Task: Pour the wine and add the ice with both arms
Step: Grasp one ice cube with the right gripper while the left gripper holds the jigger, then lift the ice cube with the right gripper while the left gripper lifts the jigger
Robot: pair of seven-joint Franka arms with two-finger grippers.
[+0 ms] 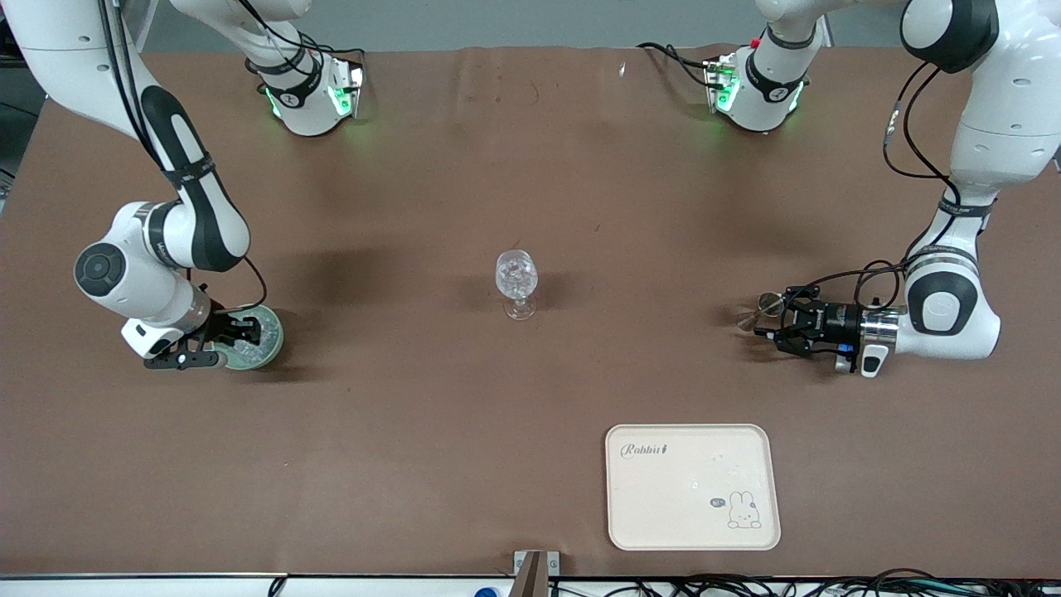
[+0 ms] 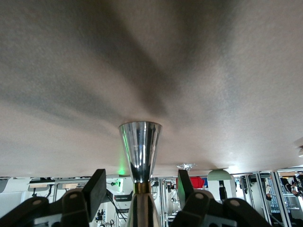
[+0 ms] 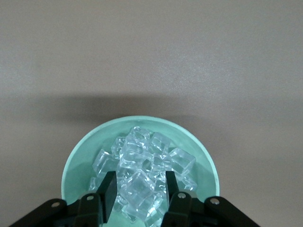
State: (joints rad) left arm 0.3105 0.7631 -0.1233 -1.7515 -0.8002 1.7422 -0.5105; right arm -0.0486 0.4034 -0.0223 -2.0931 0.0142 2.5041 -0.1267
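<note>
A clear wine glass (image 1: 516, 282) with ice chunks in it stands mid-table. A pale green bowl (image 1: 274, 333) of ice (image 3: 147, 165) sits toward the right arm's end. My right gripper (image 1: 239, 332) is down in the bowl. In the right wrist view it (image 3: 140, 176) is open, its fingers on either side of one ice cube (image 3: 139, 189). A silver double-cone jigger (image 1: 756, 313) is toward the left arm's end. My left gripper (image 1: 779, 317) lies level at it. In the left wrist view the gripper (image 2: 141, 177) is open, with gaps on both sides of the jigger (image 2: 140, 146).
A cream tray (image 1: 692, 514) with a rabbit print lies near the front edge, nearer the front camera than the jigger. The brown table cover (image 1: 530, 166) runs bare between the arm bases. The glass (image 2: 187, 166) and bowl (image 2: 220, 175) show small in the left wrist view.
</note>
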